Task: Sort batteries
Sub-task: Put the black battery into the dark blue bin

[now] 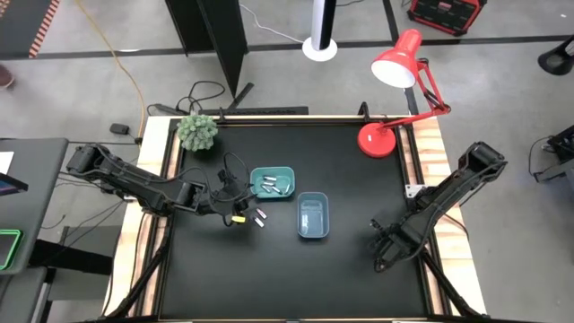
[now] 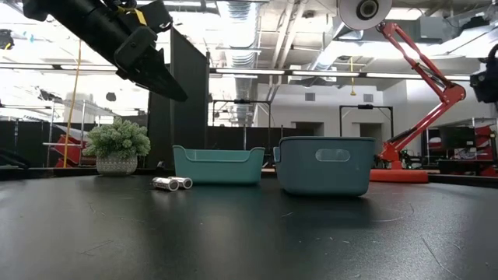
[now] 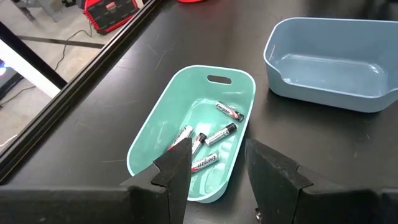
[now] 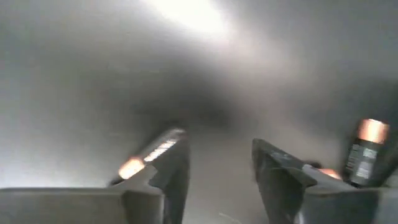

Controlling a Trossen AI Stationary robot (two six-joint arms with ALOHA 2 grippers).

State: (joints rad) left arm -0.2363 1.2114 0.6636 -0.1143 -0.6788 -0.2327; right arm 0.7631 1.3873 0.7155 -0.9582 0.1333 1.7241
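My left gripper (image 3: 216, 171) is open and empty, raised over the near-left end of the teal tray (image 3: 158, 134), which holds several dark-and-silver batteries (image 3: 219, 134). In the low view the left gripper (image 2: 159, 78) hangs well above the table. Two more batteries (image 2: 172, 183) lie on the table just left of the teal tray (image 2: 218, 165), also seen from above as batteries (image 1: 260, 216). My right gripper (image 4: 217, 165) is open, low over the dark table near its right near part (image 1: 381, 248). One battery (image 4: 152, 152) lies beside the outer side of one finger, another battery (image 4: 365, 149) farther off; nothing lies between the fingers.
An empty blue tray (image 1: 312, 216) stands right of the teal tray (image 1: 272, 182). A small potted plant (image 1: 197, 132) sits at the far left corner, a red desk lamp (image 1: 381, 135) at the far right. Bare tabletop lies along the near edge.
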